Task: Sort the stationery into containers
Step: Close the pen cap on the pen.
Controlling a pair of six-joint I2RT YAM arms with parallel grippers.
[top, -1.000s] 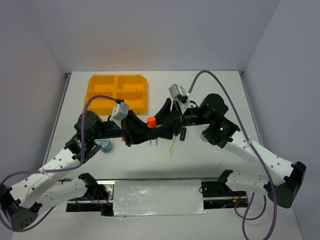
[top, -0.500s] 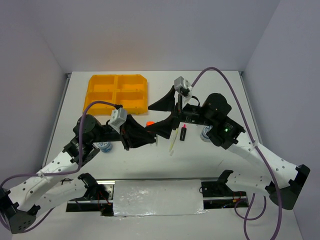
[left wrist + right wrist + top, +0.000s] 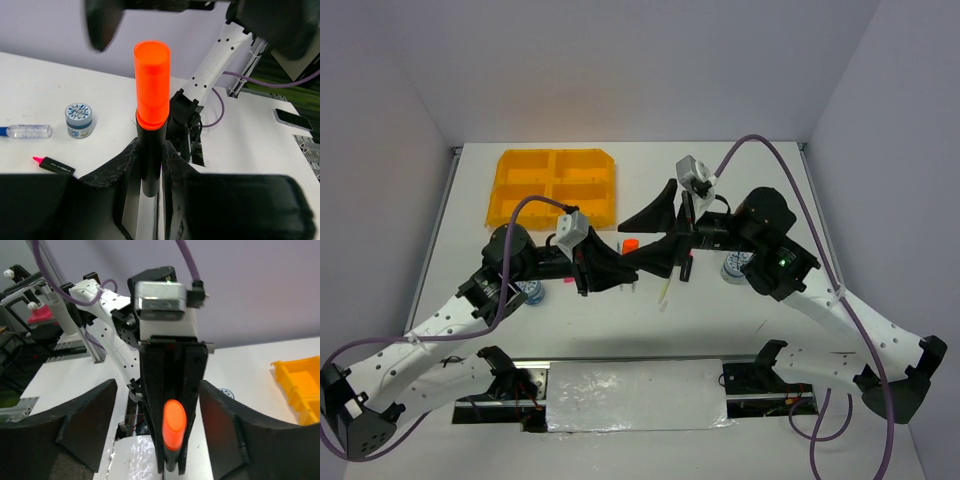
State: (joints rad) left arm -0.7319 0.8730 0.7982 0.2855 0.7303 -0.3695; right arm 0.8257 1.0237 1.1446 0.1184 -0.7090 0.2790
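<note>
White table (image 3: pixel 775 185), grey walls all round, orange tray (image 3: pixel 552 181) at the far left, all four compartments look bare. Left gripper (image 3: pixel 151 166) is clamped on the black body of an orange-capped marker (image 3: pixel 151 85), held up off the table, cap pointing up. Right gripper (image 3: pixel 157 390) has its jaws spread wide, one finger on each side of the cap, touching nothing as far as the wrist view shows. It reads as a mid-air handover at table centre, from right to left. On the table: pink-capped marker (image 3: pixel 687 268) and pale stick (image 3: pixel 663 292) just below the grippers, one grey-blue jar (image 3: pixel 734 265) by the right arm, another (image 3: pixel 530 291) by the left, clear bottle (image 3: pixel 29 131) beside the pink marker in the left wrist view. Sorting looks barely begun. Likely next: right arm backs off clear, then left swings the marker to the tray and lets go over one compartment. Risk: finger clipping the cap on exit.
</note>
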